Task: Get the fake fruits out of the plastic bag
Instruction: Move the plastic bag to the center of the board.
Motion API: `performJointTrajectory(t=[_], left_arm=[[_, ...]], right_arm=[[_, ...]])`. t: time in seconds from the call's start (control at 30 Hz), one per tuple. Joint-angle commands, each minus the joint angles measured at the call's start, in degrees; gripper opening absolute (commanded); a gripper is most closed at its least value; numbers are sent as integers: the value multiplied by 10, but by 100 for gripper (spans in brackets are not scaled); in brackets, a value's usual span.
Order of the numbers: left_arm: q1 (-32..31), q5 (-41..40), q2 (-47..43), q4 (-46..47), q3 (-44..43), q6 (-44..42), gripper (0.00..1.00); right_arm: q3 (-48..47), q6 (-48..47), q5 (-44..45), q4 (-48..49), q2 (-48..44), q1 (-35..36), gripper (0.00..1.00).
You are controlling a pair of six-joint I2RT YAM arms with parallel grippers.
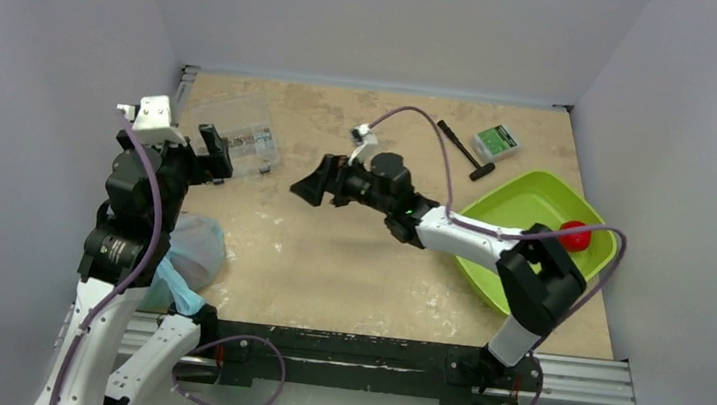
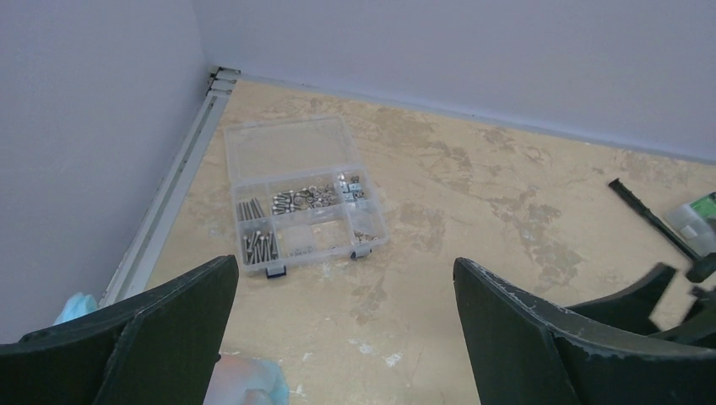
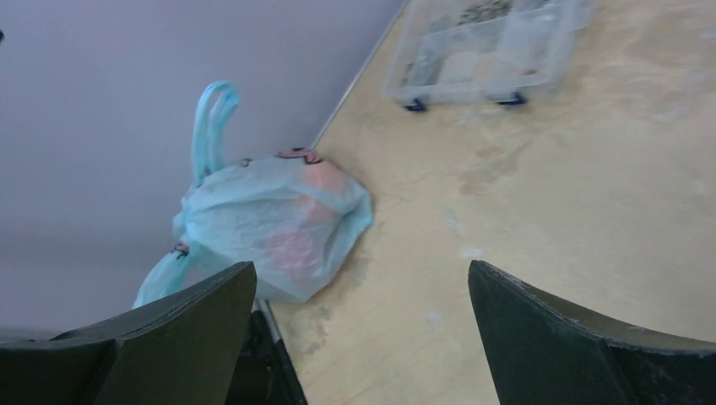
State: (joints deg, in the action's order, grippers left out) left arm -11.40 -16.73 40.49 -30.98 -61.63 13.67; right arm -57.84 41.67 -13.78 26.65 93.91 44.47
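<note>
- The left jaws are open wide and hold nothing. They hang over the counter (image 1: 348, 262) just past the far side of the plastic bag (image 1: 194, 251), and they point away from it.
- The right jaws are open wide too, and they are empty. They are out over the middle of the counter, well apart from the bag on its right, and they face back toward it.
- The bag lies on the counter at the near left edge, right beside the left arm (image 1: 116, 249). It is light blue, thin and crinkly, and it sits as a soft lump.
- One loop handle (image 3: 211, 118) sticks up from the bag. Another one droops at its low end.
- The fake fruits (image 3: 291, 249) are inside the bag. They show through the thin skin only as pink and orange blurs, so I cannot tell which ones they are or how many.
- A clear box (image 1: 255, 141) with small screws in its parts lies flat on the counter beyond the bag, near the left jaws.
- A green tray (image 1: 525, 205) sits far to the right of the bag, across the counter. A red round thing (image 1: 574, 235) lies in it.
- A black tool (image 1: 463, 148) and a small green and white box (image 1: 495, 141) lie near the far edge of the counter.
</note>
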Motion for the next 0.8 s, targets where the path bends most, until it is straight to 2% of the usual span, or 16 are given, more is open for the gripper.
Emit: performJointTrajectory(t=[0.0,0.3,0.57,0.63,0.77], left_arm=[[-2,1,-18,15,-12,-15,100],[-1,-5,-38,17,-10,-19,100],[0,-8,-52,21,-6,-14,100],[4,-10,-54,23,-3,-10,100],[7,-7,-55,29,2,-8,100]], right_arm=[[-90,10,-42,84,62,78,99],[-201,-36,-69,69,159,225,99],[-273,-56,-64,14,232,284,99],[-296,-55,-73,-1,251,291,96],[-317,-53,-68,-13,271,298,85]])
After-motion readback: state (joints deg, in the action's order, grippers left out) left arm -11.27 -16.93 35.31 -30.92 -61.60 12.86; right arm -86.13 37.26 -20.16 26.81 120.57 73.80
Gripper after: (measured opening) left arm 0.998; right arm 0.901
